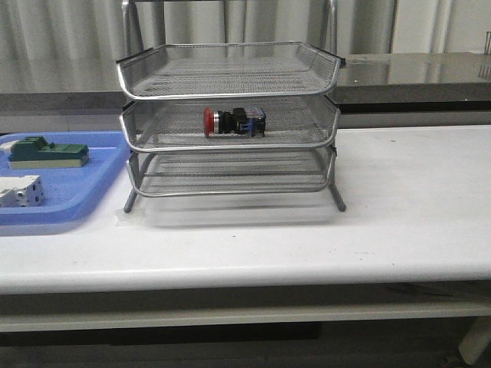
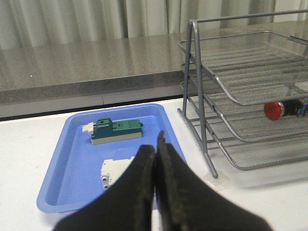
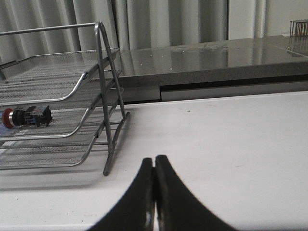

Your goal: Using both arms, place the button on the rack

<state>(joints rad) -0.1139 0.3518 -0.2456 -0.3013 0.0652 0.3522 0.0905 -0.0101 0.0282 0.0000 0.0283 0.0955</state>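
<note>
The button (image 1: 234, 122), red head pointing left and blue block at the right, lies on its side in the middle tier of the silver wire rack (image 1: 229, 84). The left wrist view catches its red head (image 2: 273, 110) through the mesh; the right wrist view shows the button (image 3: 26, 117) on that same tier. My left gripper (image 2: 155, 147) is shut and empty, hanging above the near edge of the blue tray. My right gripper (image 3: 154, 161) is shut and empty over bare table to the right of the rack (image 3: 72, 101). Neither arm appears in the front view.
A flat blue tray (image 1: 77, 201) lies left of the rack, holding a green rectangular block (image 1: 47, 152) and a white boxy breaker (image 1: 21, 191). A grey counter (image 1: 414, 73) runs behind the white table (image 1: 383, 222).
</note>
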